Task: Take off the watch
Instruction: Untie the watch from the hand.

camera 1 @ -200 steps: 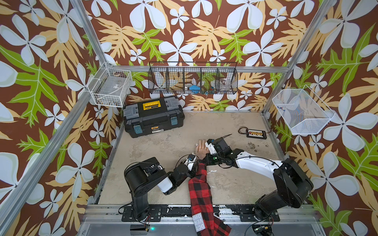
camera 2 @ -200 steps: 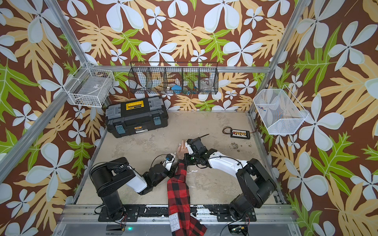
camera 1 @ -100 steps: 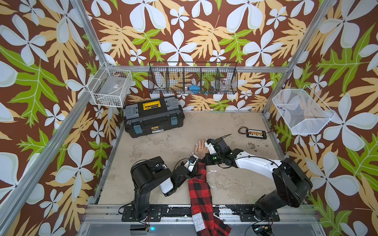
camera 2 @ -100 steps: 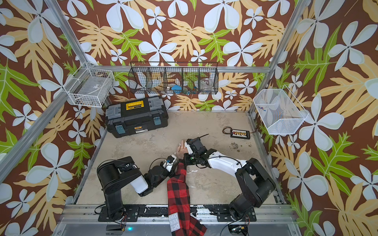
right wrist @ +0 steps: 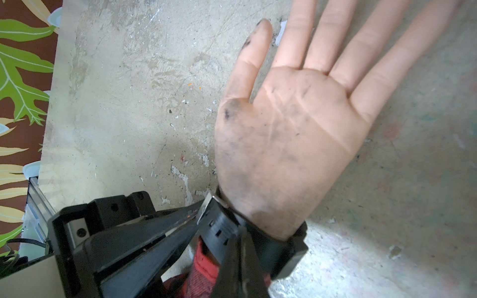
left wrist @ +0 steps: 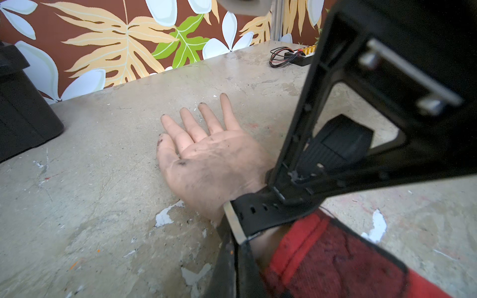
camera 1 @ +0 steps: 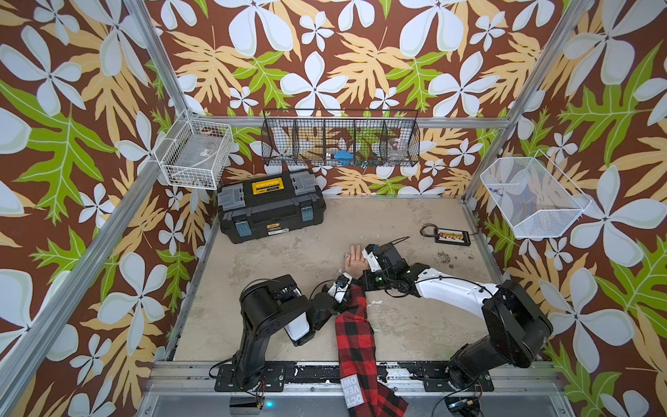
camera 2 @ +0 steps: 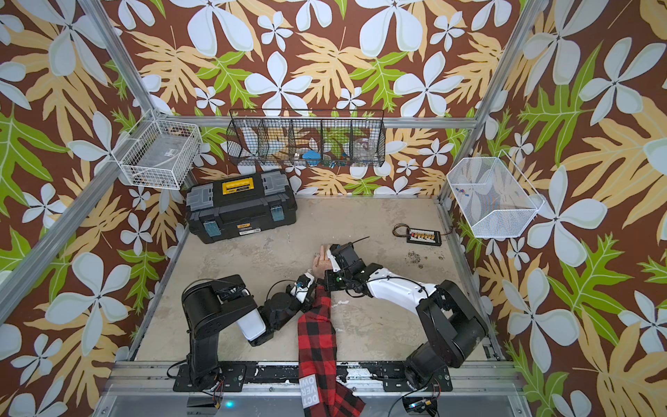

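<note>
The watch (left wrist: pixel 258 211) is strapped around the wrist of a dummy hand (left wrist: pixel 206 160) lying palm-up near the centre of the desk (camera 1: pixel 274 260). The left gripper (left wrist: pixel 236 247) has its jaws closed, pinching the strap at the buckle. The right gripper (right wrist: pixel 236 240) has its jaws closed on the strap just beside it.

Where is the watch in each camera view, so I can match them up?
In a top view: watch below centre, mostly hidden at the wrist.
In a top view: watch below centre, likewise.
Left wrist view: watch strap with holes, between palm and red sleeve.
Right wrist view: watch black band circling the wrist.
Shared landmark: the palm-up hand, right beside it everywhere.
</note>
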